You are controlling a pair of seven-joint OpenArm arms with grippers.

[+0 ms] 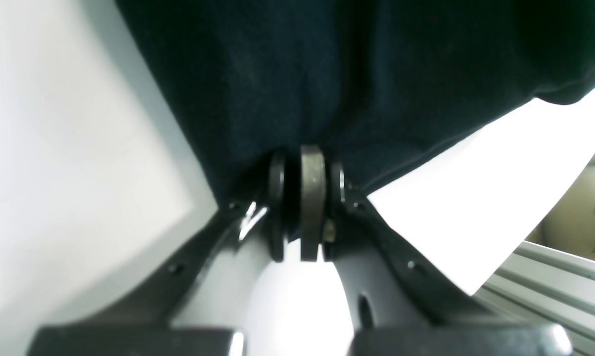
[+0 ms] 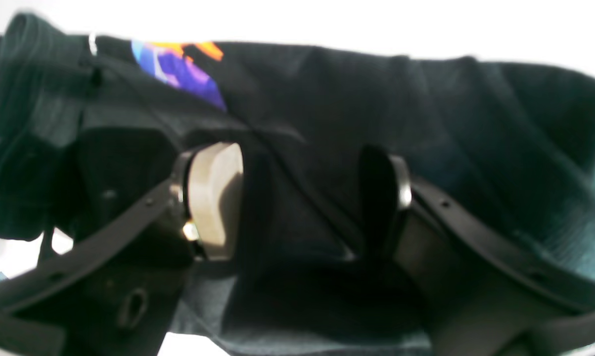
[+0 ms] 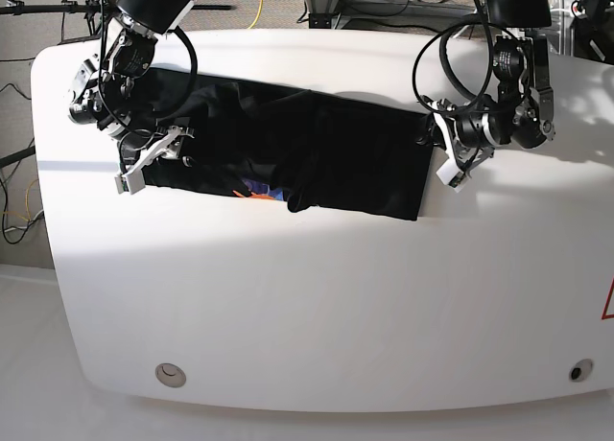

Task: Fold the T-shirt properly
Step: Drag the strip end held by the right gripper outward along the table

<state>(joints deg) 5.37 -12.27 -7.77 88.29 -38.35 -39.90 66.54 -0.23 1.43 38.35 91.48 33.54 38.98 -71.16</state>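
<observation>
Base view gives us one black cloth T-shirt [image 3: 317, 153] lying along the white table's [image 3: 336, 307] far side, its print mostly hidden. Left gripper [image 1: 304, 198] pinches its edge; right gripper [image 2: 297, 198] gapes over it, holding nothing.

Black arms with looping black cables; each tool [image 2: 297, 198] has black screwed fingers with beige pads [image 2: 215, 198]

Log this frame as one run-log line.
T-shirt: strip across table | left end effector: shut on T-shirt edge | right end effector: open over cloth
</observation>
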